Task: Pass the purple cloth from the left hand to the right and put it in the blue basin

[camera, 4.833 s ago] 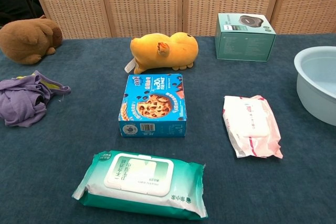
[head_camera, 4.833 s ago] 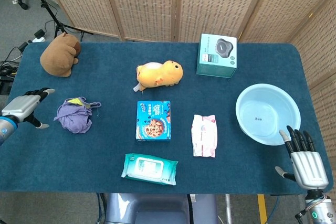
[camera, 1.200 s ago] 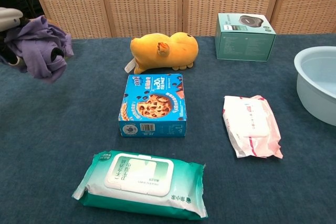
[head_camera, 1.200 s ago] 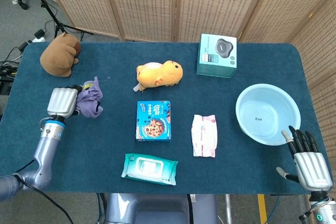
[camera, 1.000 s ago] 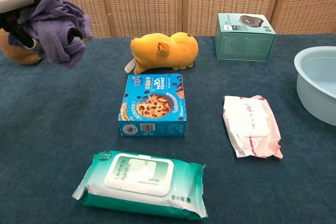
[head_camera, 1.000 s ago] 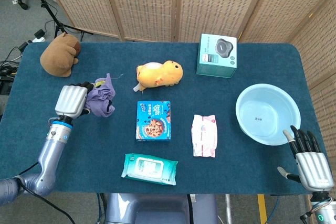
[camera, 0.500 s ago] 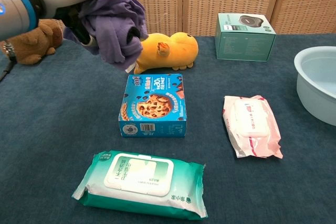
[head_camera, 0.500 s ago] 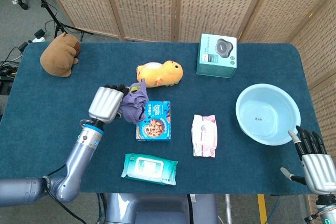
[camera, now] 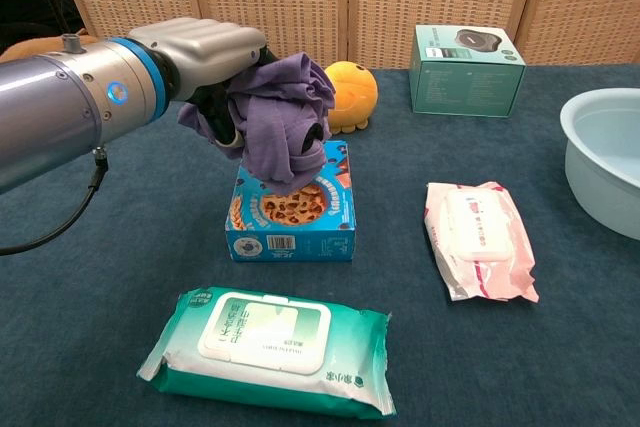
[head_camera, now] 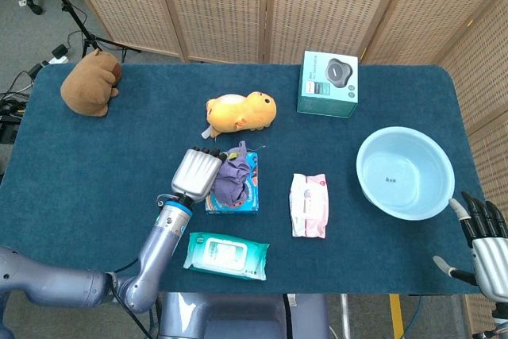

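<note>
My left hand (head_camera: 197, 174) (camera: 205, 57) grips the purple cloth (head_camera: 231, 176) (camera: 283, 119) and holds it in the air over the blue cookie box (head_camera: 242, 196) (camera: 292, 215) in the middle of the table. The cloth hangs bunched from the fingers. The light blue basin (head_camera: 405, 172) (camera: 607, 155) stands on the right side of the table with nothing in it. My right hand (head_camera: 486, 250) is at the table's near right corner, fingers spread, holding nothing; the chest view does not show it.
A yellow plush (head_camera: 240, 111) (camera: 350, 87) lies behind the cookie box. A brown plush (head_camera: 90, 82) sits far left, a teal box (head_camera: 328, 83) (camera: 466, 70) at the back, a pink wipes pack (head_camera: 309, 205) (camera: 476, 237) right of centre, a green wipes pack (head_camera: 226, 255) (camera: 268, 349) at the front.
My left hand has lifted the cloth from the table's left side and carried it rightward, now over the cookie box. My right hand has risen slightly.
</note>
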Robot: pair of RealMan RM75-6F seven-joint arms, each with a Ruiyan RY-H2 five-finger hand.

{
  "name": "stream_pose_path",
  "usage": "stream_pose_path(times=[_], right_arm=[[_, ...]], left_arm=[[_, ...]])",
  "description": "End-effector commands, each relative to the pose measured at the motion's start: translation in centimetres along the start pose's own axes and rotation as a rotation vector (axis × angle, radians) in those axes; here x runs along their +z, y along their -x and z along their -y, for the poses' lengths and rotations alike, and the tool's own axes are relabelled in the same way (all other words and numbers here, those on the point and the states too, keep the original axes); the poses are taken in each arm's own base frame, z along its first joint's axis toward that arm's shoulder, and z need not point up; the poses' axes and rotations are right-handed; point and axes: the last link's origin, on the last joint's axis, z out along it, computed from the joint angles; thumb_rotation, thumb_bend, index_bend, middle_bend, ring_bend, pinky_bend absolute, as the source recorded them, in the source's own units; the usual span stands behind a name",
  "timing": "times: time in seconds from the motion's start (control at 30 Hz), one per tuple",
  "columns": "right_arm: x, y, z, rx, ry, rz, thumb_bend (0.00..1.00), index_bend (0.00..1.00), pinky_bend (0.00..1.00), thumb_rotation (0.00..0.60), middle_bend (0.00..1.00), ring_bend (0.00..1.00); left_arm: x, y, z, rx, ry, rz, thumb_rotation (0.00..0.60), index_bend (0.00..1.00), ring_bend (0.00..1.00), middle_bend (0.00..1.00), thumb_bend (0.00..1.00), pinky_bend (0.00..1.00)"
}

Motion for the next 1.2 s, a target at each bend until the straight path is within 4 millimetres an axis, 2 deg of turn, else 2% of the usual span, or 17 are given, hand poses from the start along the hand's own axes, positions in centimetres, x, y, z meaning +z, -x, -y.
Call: stream_pose_path(times=[0.03,0.1,0.37,0.47,0.6,0.67,0.83,1.0,1.2], right_arm=[[-0.1,-0.1,0.0,0.004,-0.004,-0.002,0.00,0.00,0.00,0.600,0.00,0.00],[-0.1,-0.1,-0.1,0.006,-0.003,-0.004,0.00,0.00,0.00,0.600,0.00,0.00],[-0.3,-0.3,-0.2,0.011,0.001,-0.010,0.00,0.00,0.00,0.600,0.00,0.00],[-0.3,-0.3,-0.2,0.010,0.001,-0.012,0.00,0.00,0.00,0.600,0.00,0.00],[-0.3,-0.2,-0.2,0.010,0.001,-0.014,0.00,0.00,0.00,0.600,0.00,0.00],[-0.3,-0.2,-0.2,0.010,0.001,-0.012,0.00,0.00,0.00,0.600,0.00,0.00],[-0.3,-0.2,-0.2,0.010,0.002,-0.014,0.00,0.00,0.00,0.600,0.00,0.00],[-0.3,-0.2,-0.2,0.010,0.004,-0.016,0.00,0.00,0.00,0.600,0.00,0.00],[-0.2,-0.2,-0.3,0.009,0.007,-0.016,0.00,0.00,0.00,0.600,0.00,0.00]], left_arm=[[0.4,0.7,-0.5,0.005,-0.003,0.019,0.600,0.79,0.46,0.44,0.54,0.49],[0.5,1.1,-0.6,0.014,-0.004,0.029,0.600,0.77,0.45,0.42,0.54,0.49],[0.5,2.7,-0.7,0.039,-0.005,0.091,0.600,0.61,0.37,0.29,0.49,0.49],[0.5,3.1,-0.6,0.039,-0.003,0.108,0.600,0.54,0.33,0.22,0.46,0.48],[0.5,3.4,-0.3,0.021,0.000,0.143,0.600,0.38,0.22,0.05,0.39,0.41],[0.6,3.5,-0.2,0.018,0.000,0.152,0.600,0.31,0.16,0.01,0.36,0.35],[0.7,3.5,0.1,-0.003,0.006,0.158,0.600,0.16,0.03,0.00,0.28,0.17],[0.7,3.2,0.3,-0.032,0.014,0.146,0.600,0.05,0.00,0.00,0.20,0.03],[0.6,1.9,0.7,-0.094,0.031,0.106,0.600,0.00,0.00,0.00,0.16,0.00]])
